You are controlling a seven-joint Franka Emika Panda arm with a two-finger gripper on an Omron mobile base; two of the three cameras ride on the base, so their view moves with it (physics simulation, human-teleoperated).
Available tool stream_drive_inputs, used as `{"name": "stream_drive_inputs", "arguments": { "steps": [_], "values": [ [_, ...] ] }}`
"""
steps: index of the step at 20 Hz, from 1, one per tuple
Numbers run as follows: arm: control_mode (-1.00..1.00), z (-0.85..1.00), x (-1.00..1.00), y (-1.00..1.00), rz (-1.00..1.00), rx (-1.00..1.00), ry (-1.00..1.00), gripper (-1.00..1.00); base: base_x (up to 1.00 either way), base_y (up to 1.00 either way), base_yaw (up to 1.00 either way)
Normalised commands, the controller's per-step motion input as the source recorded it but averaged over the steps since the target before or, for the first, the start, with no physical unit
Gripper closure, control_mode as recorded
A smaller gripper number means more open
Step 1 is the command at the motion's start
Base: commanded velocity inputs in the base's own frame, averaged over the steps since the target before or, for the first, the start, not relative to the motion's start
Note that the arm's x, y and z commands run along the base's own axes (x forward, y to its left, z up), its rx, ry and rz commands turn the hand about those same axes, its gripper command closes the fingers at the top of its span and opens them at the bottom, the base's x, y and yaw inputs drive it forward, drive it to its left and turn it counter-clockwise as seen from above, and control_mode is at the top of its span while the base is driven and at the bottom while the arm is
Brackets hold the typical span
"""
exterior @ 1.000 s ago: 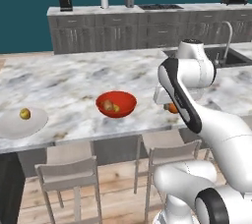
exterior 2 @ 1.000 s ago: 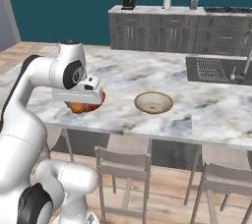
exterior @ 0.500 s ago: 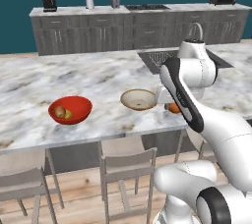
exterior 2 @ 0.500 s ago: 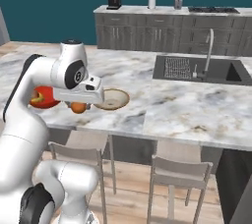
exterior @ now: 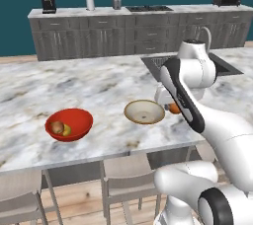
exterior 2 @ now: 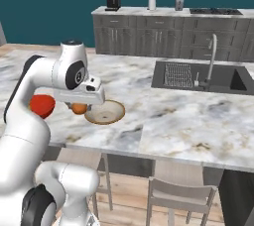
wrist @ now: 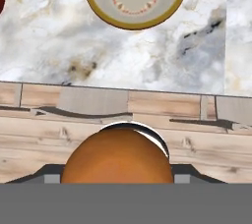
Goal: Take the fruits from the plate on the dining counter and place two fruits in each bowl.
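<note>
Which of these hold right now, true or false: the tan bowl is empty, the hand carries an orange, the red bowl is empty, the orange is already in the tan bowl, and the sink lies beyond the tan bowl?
1. The shallow tan-beige bowl holds no fruit. True.
2. The hand grips a small round orange. True.
3. The glossy red rounded bowl is empty. False: it holds two fruits.
4. The orange lies inside the tan bowl. False: it is in the hand, beside the bowl and above the edge of the white-grey veined marble counter.
5. The dark sink is set into the counter beyond the tan bowl. True.
</note>
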Motion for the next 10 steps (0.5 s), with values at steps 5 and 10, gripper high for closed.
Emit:
{"name": "stream_drive_inputs", "arguments": {
  "steps": [5,10],
  "values": [
    [-1.0,0.0,0.36,0.0,0.0,0.0,0.01,1.0,0.38,-0.05,0.0],
    [-1.0,0.0,1.0,0.0,0.0,0.01,0.04,1.0,0.0,0.0,0.0]
  ]
}}
